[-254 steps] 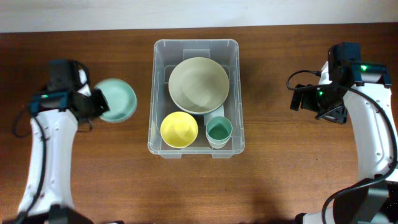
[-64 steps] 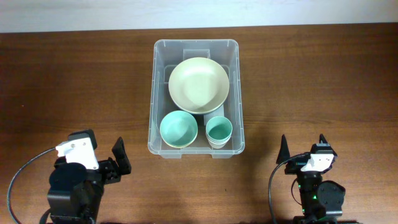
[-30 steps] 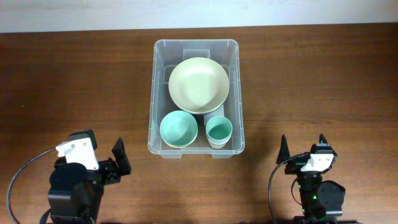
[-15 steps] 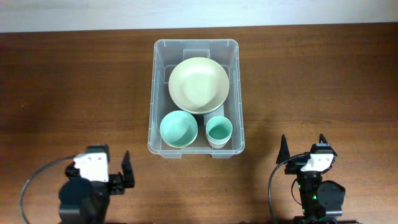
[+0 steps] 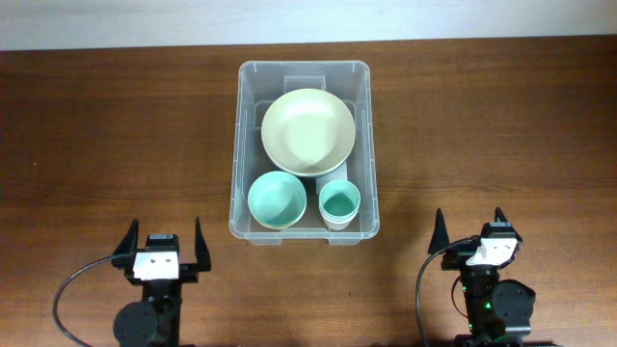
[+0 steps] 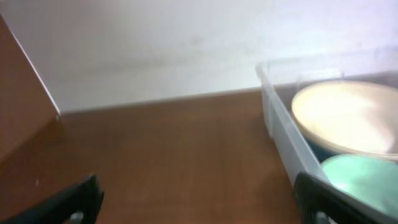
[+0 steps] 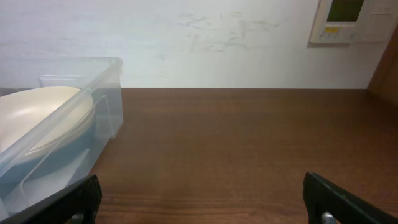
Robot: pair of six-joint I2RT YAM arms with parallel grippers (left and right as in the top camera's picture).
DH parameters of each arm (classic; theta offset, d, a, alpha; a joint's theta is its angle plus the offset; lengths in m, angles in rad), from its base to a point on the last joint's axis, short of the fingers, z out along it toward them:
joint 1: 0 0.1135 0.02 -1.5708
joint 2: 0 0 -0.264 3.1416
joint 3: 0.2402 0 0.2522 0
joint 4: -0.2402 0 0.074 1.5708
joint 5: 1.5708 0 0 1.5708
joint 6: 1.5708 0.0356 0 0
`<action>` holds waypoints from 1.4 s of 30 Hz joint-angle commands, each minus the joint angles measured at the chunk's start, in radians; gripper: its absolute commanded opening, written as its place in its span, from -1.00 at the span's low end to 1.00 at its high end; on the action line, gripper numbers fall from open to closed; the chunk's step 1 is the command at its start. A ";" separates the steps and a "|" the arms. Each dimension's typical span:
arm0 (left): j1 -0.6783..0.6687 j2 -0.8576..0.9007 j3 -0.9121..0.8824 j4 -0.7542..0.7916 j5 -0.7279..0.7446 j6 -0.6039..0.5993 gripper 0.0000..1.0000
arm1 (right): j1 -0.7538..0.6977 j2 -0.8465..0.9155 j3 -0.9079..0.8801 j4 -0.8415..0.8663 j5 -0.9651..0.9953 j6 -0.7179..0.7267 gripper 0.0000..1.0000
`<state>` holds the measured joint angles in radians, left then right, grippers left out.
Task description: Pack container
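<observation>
The clear plastic container (image 5: 237, 145) stands at the table's middle back. Inside it lie a large cream bowl (image 5: 308, 131), a teal bowl (image 5: 277, 200) and a small teal cup (image 5: 338, 203). My left gripper (image 5: 163, 244) is moving near the front left edge, open and empty, well clear of the container. At the front right my right gripper (image 5: 469, 230) is open too, with nothing between its fingers. In the left wrist view the container (image 6: 281, 130) shows at the right with the cream bowl (image 6: 348, 115) and teal bowl (image 6: 364, 177). The right wrist view has the container (image 7: 74, 118) at the left.
Brown wooden tabletop (image 5: 116, 135) spreads on both sides of the container. A white wall (image 7: 205, 43) runs behind the table, with a wall panel (image 7: 351, 22) at the upper right in the right wrist view.
My left arm has turned and is still moving at the front left edge, fingers now pointing toward the back. The right arm has moved toward the front, and the teal bowl is now in the container where the yellow bowl showed before.
</observation>
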<state>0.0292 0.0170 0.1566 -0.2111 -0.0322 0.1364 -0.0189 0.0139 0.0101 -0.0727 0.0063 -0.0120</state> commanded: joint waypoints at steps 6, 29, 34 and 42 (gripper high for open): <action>0.008 -0.012 -0.148 0.136 -0.003 0.011 0.99 | -0.001 -0.010 -0.005 -0.006 -0.002 -0.007 0.98; 0.008 -0.012 -0.148 0.131 0.003 0.015 0.99 | -0.001 -0.010 -0.005 -0.006 -0.003 -0.007 0.98; 0.008 -0.012 -0.148 0.131 0.003 0.015 0.99 | -0.001 -0.010 -0.005 -0.006 -0.003 -0.007 0.98; 0.008 -0.012 -0.148 0.131 0.003 0.015 0.99 | -0.001 -0.010 -0.005 -0.006 -0.002 -0.007 0.98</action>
<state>0.0326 0.0139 0.0132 -0.0784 -0.0334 0.1387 -0.0189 0.0139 0.0101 -0.0727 0.0059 -0.0124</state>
